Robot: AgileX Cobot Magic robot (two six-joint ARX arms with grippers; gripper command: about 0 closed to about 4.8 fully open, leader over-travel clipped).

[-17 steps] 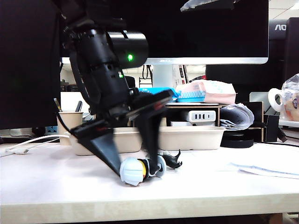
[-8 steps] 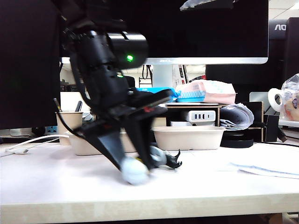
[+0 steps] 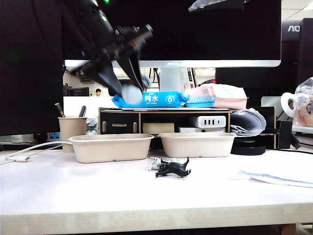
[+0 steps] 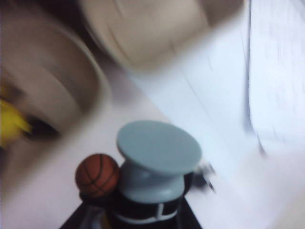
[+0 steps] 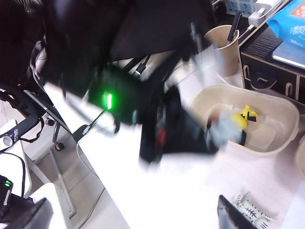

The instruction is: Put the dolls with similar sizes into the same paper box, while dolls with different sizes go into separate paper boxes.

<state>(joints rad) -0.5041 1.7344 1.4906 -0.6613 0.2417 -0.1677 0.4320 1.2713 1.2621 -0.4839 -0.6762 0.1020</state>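
Left pincer is gripping the pale blue doll, carrying it high over the left paper box where the yellow doll is lying (similar size, judged); right pincer is hanging open near the bench's edge.

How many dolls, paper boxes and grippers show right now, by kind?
Dolls: 4 — pale blue doll in the raised left gripper, yellow doll in the left paper box, black doll and striped doll on the table.
Paper boxes: 2, with the right paper box.
Grippers: 2, counting the right gripper.
Total: 8
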